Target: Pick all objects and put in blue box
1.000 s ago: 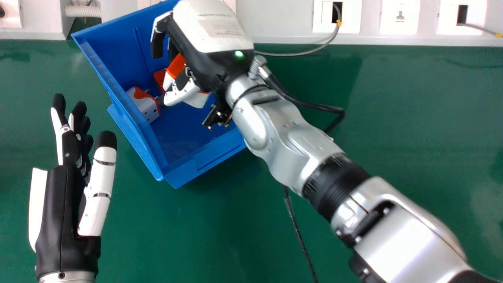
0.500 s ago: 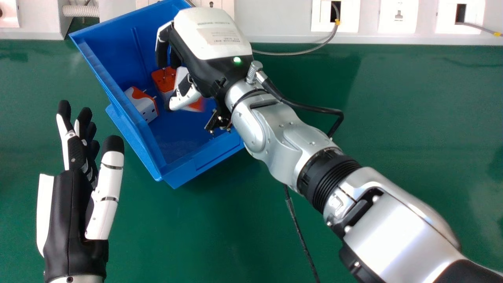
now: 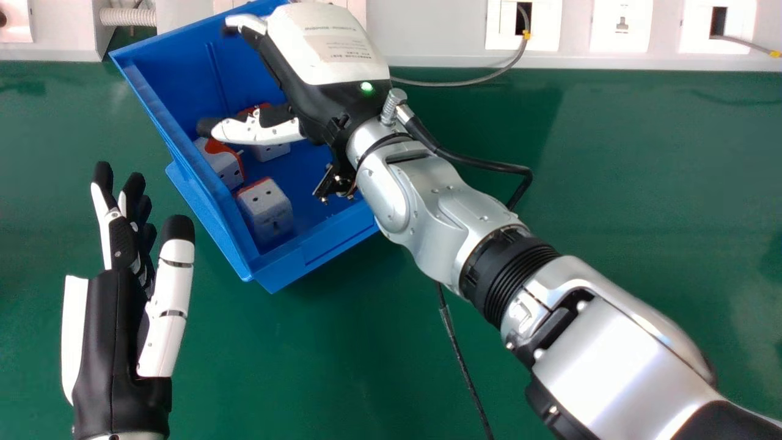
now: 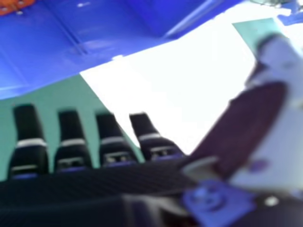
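Fingers straight and apart, the right hand hangs over the blue box, the front adapter lying nearer the robot than its thumb.

A plain blue box; inside it, white adapters with orange-red edging; around it, a green table.

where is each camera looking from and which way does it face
Head view: on the robot's head, facing forward and down at a blue plastic box holding white-and-orange plug adapters on a green table; the black-and-white left hand, right hand and silver right arm show.
Right hand view: at the right hand, facing past its fingers and thumb toward the box.
Shared: box, table, right hand.
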`<control>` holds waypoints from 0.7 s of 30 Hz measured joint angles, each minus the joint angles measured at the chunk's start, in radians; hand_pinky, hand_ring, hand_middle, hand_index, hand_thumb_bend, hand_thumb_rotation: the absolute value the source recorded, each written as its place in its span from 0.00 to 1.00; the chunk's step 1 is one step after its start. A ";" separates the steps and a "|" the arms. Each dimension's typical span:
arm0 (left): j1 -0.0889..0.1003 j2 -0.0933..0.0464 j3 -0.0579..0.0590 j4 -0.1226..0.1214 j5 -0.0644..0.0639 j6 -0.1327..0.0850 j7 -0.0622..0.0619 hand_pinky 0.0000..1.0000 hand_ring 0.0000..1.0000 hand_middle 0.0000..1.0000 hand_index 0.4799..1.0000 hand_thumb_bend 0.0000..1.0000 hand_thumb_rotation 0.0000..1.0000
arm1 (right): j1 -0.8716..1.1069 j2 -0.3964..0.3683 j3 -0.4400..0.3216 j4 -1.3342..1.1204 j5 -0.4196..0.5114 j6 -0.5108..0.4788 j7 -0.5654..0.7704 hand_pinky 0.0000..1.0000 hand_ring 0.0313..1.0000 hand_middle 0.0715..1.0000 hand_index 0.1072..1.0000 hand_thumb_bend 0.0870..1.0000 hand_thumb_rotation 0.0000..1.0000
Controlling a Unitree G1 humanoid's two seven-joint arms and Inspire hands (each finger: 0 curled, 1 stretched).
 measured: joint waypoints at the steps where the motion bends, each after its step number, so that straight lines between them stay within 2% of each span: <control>1: -0.001 0.000 0.000 0.003 0.001 -0.004 0.001 1.00 1.00 1.00 0.99 0.39 0.88 | 0.000 0.000 0.002 0.000 0.000 0.000 0.000 0.77 0.94 1.00 0.97 0.33 0.82; 5: -0.010 0.004 0.000 0.016 0.002 -0.021 0.001 1.00 1.00 1.00 0.99 0.36 0.89 | 0.000 -0.002 0.004 -0.001 0.000 0.000 -0.002 0.76 0.93 0.99 0.96 0.31 0.78; 14: -0.019 0.005 0.003 0.020 0.002 -0.022 0.002 1.00 1.00 1.00 0.99 0.37 0.86 | 0.025 -0.004 -0.007 -0.033 0.006 0.000 -0.030 0.76 0.92 0.98 0.95 0.27 0.66; 18: -0.038 0.011 0.010 0.039 0.002 -0.022 0.001 1.00 1.00 1.00 1.00 0.36 0.87 | 0.070 -0.014 -0.013 -0.110 0.008 0.000 -0.050 0.78 0.94 0.99 0.96 0.23 0.69; 21: -0.044 0.018 0.014 0.055 0.002 -0.033 0.001 1.00 1.00 1.00 1.00 0.34 0.89 | 0.139 -0.030 -0.030 -0.238 0.010 0.003 -0.066 0.80 0.94 0.99 0.96 0.24 0.66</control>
